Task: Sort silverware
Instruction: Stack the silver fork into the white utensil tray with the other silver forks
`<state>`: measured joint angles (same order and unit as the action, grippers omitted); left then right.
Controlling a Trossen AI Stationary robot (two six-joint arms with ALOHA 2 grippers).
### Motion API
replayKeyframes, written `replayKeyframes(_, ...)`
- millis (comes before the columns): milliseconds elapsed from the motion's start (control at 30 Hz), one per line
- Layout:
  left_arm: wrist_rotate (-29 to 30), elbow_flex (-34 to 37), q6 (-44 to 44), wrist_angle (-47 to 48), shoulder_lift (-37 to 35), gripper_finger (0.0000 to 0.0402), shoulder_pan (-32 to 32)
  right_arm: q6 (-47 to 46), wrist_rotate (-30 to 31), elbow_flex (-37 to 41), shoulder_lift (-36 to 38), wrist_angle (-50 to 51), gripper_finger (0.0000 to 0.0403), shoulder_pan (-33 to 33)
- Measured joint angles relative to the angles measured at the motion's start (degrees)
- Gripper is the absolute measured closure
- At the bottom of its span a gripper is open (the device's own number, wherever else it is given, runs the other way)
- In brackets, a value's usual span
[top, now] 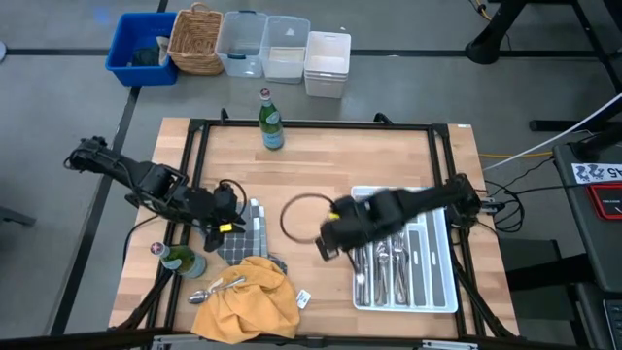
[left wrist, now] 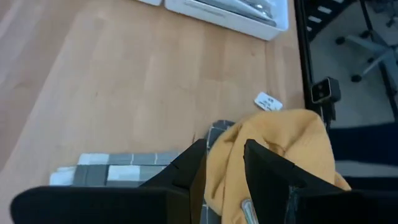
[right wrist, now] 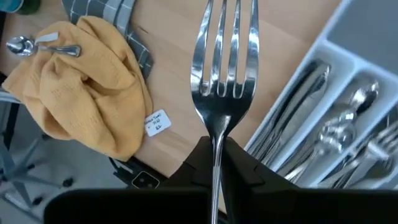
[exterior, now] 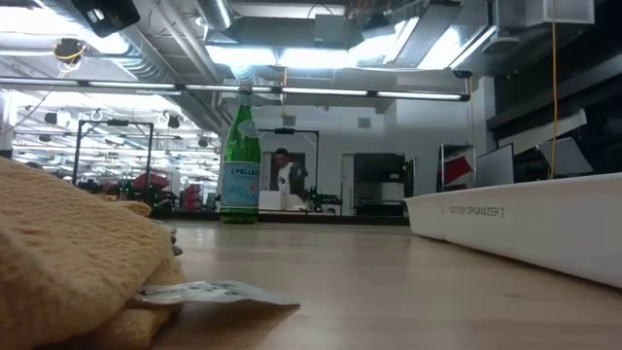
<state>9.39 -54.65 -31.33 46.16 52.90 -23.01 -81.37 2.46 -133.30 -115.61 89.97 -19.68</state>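
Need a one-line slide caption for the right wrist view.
Right gripper shut on a fork, between the white tray and the yellow cloth.

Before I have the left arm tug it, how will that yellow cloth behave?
The yellow cloth lies crumpled in soft folds, so it will likely drape and stretch rather than slide as one piece. A spoon rests on it and would probably slip off. The left gripper, open, is still well above the table, so it has no hold on the cloth yet.

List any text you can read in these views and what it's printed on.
"CUTLERY ORGANIZER 2": side wall of the white tray, low view; the first word is faint.
"S.PELLE...": label of the green bottle, partly readable.
Small paper tag by the yellow cloth: writing too small to read.
Sign on the red-and-white unit off the table: too blurred to read.
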Motion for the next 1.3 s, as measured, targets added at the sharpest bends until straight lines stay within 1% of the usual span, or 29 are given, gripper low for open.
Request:
replayKeyframes(133, 1.05, 0.06, 1.73, -2.55, 0.08, 0.0306, -1.25, -8.81, 4.24, 2.72, 0.01, 0.05, 0.0389, -5.56)
replayKeyframes(300, 3.4, 0.06, 4.47, -9.8, 0.17, 0.0306, -1.37, -16.56, 4.94, 9.53, 0.44, 0.05, 0.0388, -10.7)
replayKeyframes(500, 3.94, 0.06, 7.34, -16.3, 1.41, 0.0306, -1.33, -25.87, 3.26, 23.06, 3.58, 0.05, 0.0388, -15.31)
replayKeyframes(733, 3.93, 0.06, 5.78, -16.83, 3.65, 0.0306, -1.33, -36.19, 2.95, 40.18, 10.86, 0.04, 0.0388, -19.38)
replayKeyframes(900, 3.93, 0.06, 5.63, -16.82, 5.11, 0.0306, -1.33, -37.56, 3.68, 49.3, 12.55, -1.18, 0.0388, -21.38)
replayKeyframes(1067, 3.93, 0.06, 5.57, -16.82, 6.01, 0.0306, -1.33, -36.88, 6.07, 56.65, 12.55, -11.85, 0.0388, -21.7)
replayKeyframes(1300, 3.92, 0.04, 4.47, -16.85, 6.19, 0.0306, -1.26, -38.25, 5.95, 64.91, 12.55, -18.19, 0.0388, -21.55)
